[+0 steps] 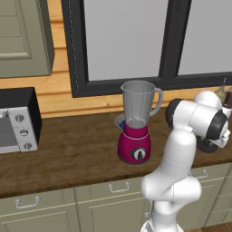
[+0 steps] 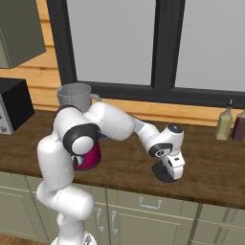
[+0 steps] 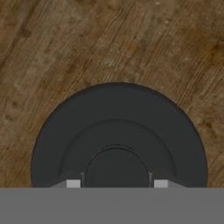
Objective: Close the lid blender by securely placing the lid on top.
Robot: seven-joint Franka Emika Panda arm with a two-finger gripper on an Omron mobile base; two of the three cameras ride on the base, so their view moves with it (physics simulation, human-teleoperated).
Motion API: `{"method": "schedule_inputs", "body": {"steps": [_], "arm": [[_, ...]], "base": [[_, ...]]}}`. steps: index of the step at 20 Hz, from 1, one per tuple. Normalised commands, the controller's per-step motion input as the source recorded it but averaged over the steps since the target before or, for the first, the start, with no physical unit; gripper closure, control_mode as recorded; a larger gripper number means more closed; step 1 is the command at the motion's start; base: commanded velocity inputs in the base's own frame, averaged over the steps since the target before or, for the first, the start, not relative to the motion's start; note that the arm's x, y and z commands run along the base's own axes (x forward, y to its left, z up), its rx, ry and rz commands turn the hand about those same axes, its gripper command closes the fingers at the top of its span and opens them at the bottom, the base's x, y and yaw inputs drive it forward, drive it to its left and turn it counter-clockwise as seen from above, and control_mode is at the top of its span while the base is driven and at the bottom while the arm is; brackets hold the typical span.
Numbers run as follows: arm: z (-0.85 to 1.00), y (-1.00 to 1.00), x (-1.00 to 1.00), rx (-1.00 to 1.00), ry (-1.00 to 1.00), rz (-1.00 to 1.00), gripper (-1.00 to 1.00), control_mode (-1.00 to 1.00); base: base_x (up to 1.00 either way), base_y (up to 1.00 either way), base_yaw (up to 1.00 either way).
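The blender [image 1: 135, 131], a magenta rounded base with a dark round dial under a tall clear grey tapered jar with a side handle, stands upright on the dark wooden counter [image 1: 68, 158] in front of the black-framed window [image 1: 122, 45], and its jar is open at the top with no cap on it. In the right base view the jar's rim and the magenta base [image 2: 88, 155] show partly behind the white arm's elbow. The small dark grey round lid [image 2: 162, 173] lies flat on the counter well apart from the blender, to its right and near the counter's front edge. The two-finger gripper [image 2: 173, 174] hangs right over the lid, pointing down at it. In the hand view the lid [image 3: 118, 131] sits close beneath the camera as a set of dark concentric rings with a raised round knob in the middle, and two pale finger tips [image 3: 73, 183] stand one on each side of that knob, spread apart with the knob between them; whether they touch it I cannot tell. A silver and black toaster oven [image 1: 17, 120] sits at the counter's left end, and two bottles [image 2: 224, 122] stand at the far right by the wall.
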Motion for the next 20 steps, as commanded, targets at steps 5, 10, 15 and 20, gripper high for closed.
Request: {"method": "schedule_inputs", "body": {"steps": [5, 10, 15, 20], "arm": [[-0.14, 0.25, -0.07, 0.00, 0.00, 0.00, 1.00, -1.00], [0.51, 0.15, -0.31, 0.00, -0.11, -0.02, 1.00, -1.00], [0.88, 0.32, -0.21, 0.00, -0.26, 0.00, 1.00, -1.00], [0.94, 0.50, -0.07, -0.01, -0.29, 0.00, 1.00, -1.00]], "base": [[0.00, 0.00, 0.00], [0.00, 0.00, 0.00], [0.00, 0.00, 0.00], [0.00, 0.00, 0.00]]}}
